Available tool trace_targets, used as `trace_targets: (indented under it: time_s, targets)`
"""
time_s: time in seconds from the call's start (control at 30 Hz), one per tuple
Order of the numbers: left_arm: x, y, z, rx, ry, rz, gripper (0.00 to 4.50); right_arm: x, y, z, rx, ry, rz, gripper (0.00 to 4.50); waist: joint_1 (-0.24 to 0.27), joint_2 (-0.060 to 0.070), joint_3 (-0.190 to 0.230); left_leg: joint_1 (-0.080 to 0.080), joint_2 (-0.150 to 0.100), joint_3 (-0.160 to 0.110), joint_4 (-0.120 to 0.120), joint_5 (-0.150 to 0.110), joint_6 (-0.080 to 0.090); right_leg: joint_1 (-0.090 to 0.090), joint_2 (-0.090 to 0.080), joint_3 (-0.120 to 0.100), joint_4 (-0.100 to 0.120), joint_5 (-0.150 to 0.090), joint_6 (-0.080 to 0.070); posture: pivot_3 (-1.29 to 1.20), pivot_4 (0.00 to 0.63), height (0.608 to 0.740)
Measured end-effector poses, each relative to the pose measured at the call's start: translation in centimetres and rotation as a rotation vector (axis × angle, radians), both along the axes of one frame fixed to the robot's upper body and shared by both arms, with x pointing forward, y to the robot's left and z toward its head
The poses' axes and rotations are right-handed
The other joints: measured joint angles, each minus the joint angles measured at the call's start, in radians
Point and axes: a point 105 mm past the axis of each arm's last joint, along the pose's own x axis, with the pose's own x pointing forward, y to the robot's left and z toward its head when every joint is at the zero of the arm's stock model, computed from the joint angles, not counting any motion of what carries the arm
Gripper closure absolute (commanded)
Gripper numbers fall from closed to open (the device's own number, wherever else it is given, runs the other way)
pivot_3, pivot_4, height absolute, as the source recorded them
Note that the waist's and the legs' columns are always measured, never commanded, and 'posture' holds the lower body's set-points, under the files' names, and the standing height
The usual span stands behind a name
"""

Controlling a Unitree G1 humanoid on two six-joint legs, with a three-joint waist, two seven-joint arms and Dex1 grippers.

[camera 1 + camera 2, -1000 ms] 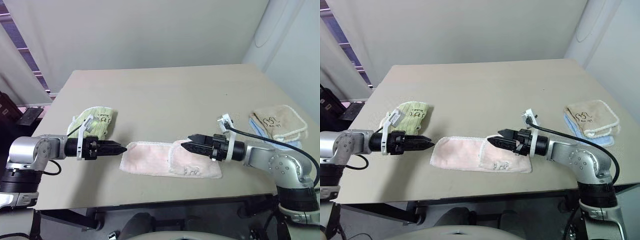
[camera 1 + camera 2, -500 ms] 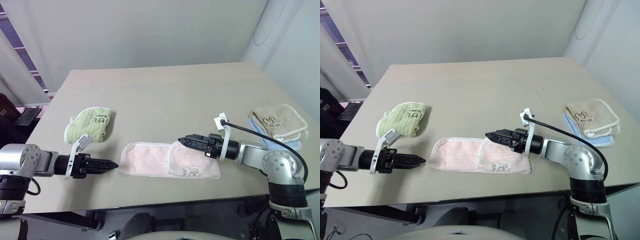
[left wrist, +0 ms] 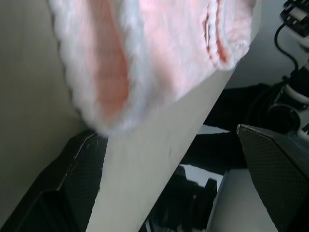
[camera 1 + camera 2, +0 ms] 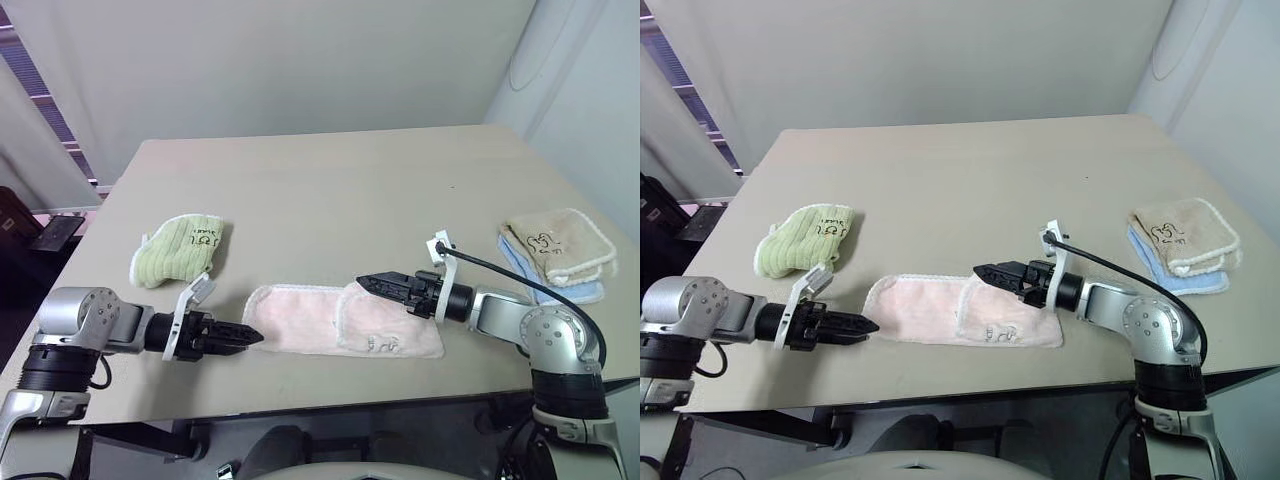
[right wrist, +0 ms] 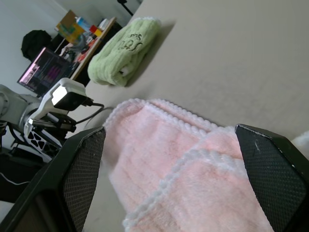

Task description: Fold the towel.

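Towel (image 4: 340, 320) is only partly folded, right end flipped over; both tools, left (image 4: 252, 337) and right (image 4: 368, 283), spread, holding nothing.

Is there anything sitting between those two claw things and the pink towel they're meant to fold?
Nothing visible. The left gripper points at the pink towel's near corner across bare table, and the right gripper hangs over its folded flap. The green towel and the beige and blue stack lie off to the sides.
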Motion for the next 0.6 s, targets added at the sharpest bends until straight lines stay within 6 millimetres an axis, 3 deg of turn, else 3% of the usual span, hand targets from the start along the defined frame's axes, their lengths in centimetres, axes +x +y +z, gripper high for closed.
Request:
trace_targets:
  time_s: [0.3, 0.47, 0.6]
  targets:
    - [0.6, 0.1, -0.3, -0.012, 0.012, 0.038, 0.00, 0.7, -1.0, 0.1, -0.004, -0.007, -0.075, 0.02, -0.001, 0.003, -0.002, 0.001, 0.000, 0.000, 0.000, 0.000, 0.000, 0.001, 0.000, 0.000, 0.000, 0.002, -0.003, 0.00, 0.000, 0.740]
    - [1.2, 0.5, -0.8, 0.004, -0.007, 0.070, 1.59, 1.0, -1.2, -0.4, -0.001, 0.013, -0.102, 0.00, -0.004, 0.003, -0.002, 0.001, 0.000, 0.000, 0.000, 0.000, 0.000, 0.000, 0.000, 0.000, 0.000, 0.002, -0.003, 0.00, 0.000, 0.740]
    - [1.4, 0.8, -1.0, 0.009, -0.017, 0.090, 3.16, 1.7, -2.1, -0.6, 0.007, 0.025, -0.158, 0.00, -0.010, 0.004, -0.002, 0.001, 0.000, 0.000, -0.001, 0.001, -0.001, -0.001, 0.002, 0.001, 0.000, 0.002, -0.003, 0.00, 0.000, 0.740]
